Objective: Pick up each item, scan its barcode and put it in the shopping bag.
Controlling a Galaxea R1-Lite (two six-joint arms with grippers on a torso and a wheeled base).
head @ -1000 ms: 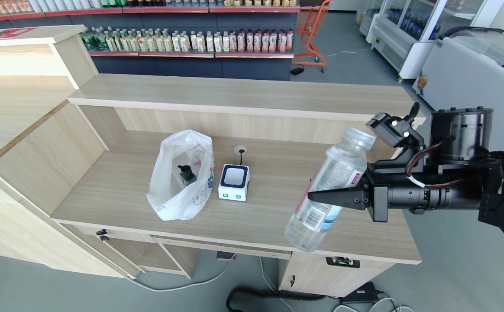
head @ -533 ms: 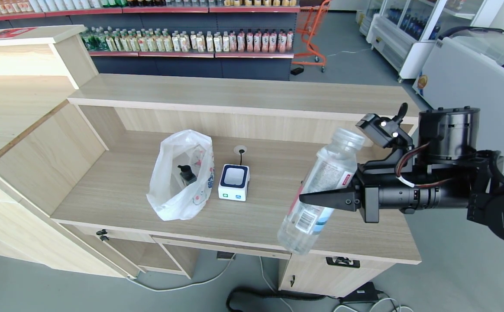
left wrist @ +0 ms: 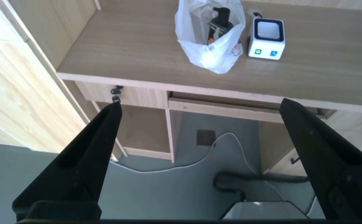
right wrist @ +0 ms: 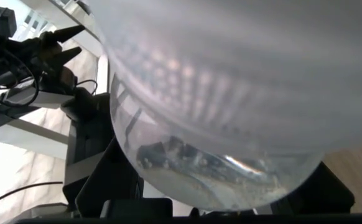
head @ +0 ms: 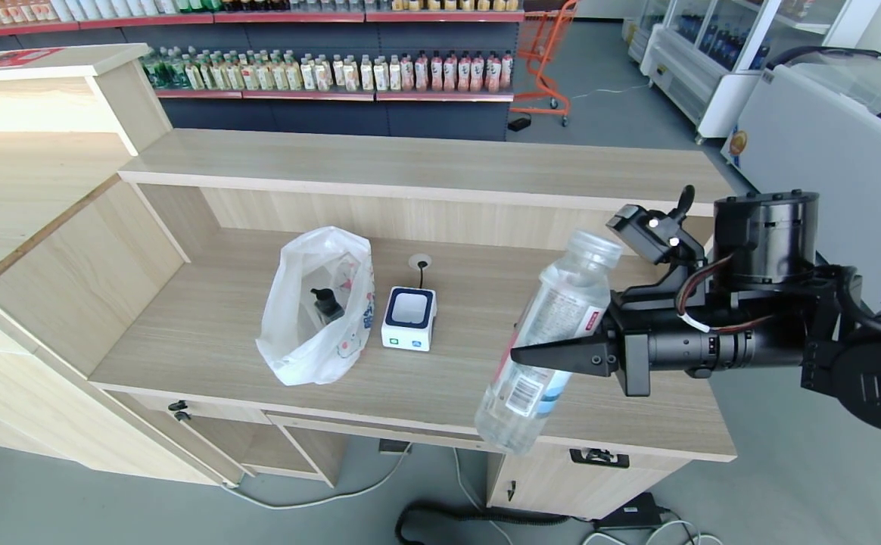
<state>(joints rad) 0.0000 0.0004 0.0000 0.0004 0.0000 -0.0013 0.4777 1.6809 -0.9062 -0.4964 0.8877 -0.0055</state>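
Right gripper (head: 554, 350) clamps a clear, cylindrical plastic water bottle (head: 564, 301), tilted above the pale wood-grain counter's (head: 198, 333) right front. A crinkled white shopping bag (head: 319, 303) stands beside a boxy white scanner (head: 409, 318). Left gripper (left wrist: 199, 106) spreads its dark, tapered fingers wide.

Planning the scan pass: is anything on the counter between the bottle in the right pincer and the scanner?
Nothing visible. The right pincer holds the bottle tilted over the right side; bare counter lies between it and the scanner. The shopping bag stands beyond the scanner.
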